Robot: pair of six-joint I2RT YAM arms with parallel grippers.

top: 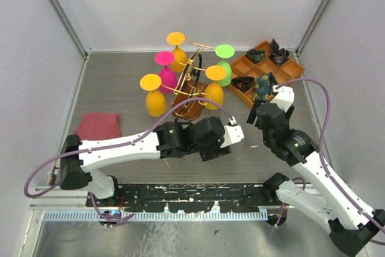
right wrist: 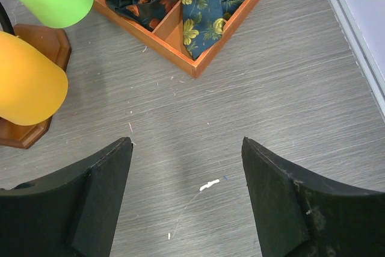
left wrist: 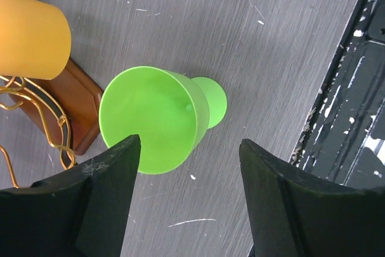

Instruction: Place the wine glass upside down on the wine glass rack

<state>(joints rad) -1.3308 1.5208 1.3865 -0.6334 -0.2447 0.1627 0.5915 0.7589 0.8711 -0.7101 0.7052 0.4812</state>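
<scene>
The wine glass rack point(top: 189, 88), gold wire on a brown wooden base, stands mid-table. Several goblets hang upside down on it: orange point(top: 155, 102), pink point(top: 166, 76), green point(top: 225, 71). Another green wine glass point(left wrist: 153, 118) shows only in the left wrist view, its open mouth toward the camera and its foot behind it, next to the rack's base point(left wrist: 81, 103). My left gripper point(left wrist: 189, 148) is open just above this glass, its left finger point(left wrist: 102, 191) over the rim's edge and gripping nothing. In the top view the left gripper point(top: 231, 135) hides the glass. My right gripper point(right wrist: 186, 167) is open and empty over bare table.
An orange compartment tray point(top: 239, 95) with rolled ties sits at the back right, and its rim also shows in the right wrist view point(right wrist: 198, 67). A red cloth point(top: 97, 126) lies at the left. The black base plate point(left wrist: 355, 88) runs well apart from the glass.
</scene>
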